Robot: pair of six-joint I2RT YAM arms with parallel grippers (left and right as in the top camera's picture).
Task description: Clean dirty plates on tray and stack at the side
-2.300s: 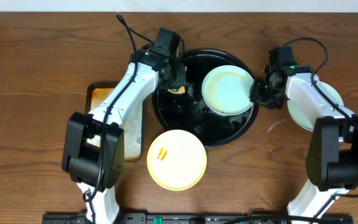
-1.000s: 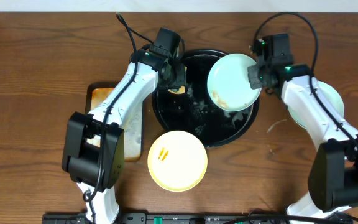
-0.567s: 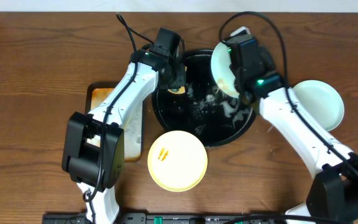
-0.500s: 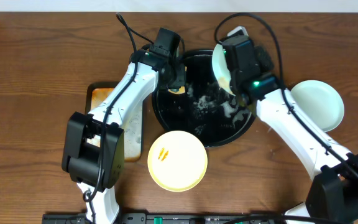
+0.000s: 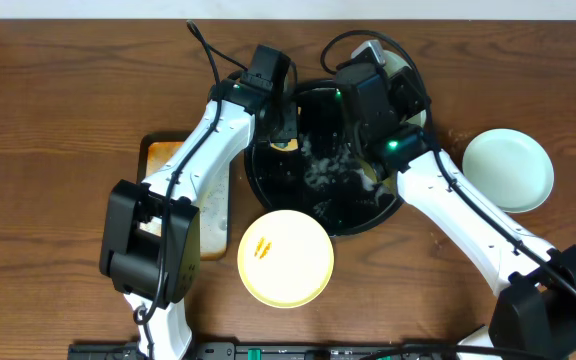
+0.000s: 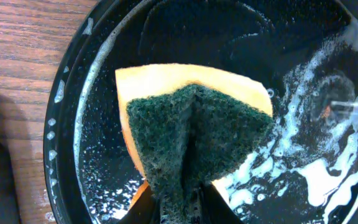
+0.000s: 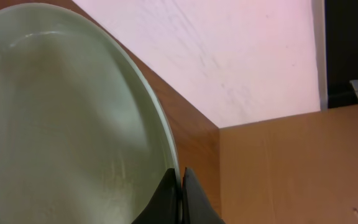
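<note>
Overhead, the large glossy black round tray point(image 5: 283, 190) sits at centre, so hold the pale mint round plate point(image 7: 61, 124), pinched by its rim in your closed right gripper point(image 7: 180, 179), tilted above it while your left gripper point(image 6: 180, 200), clamped on the green-and-orange sponge point(image 6: 194, 134), stays still over the tray.

Bright even light, slight wrist blur
</note>
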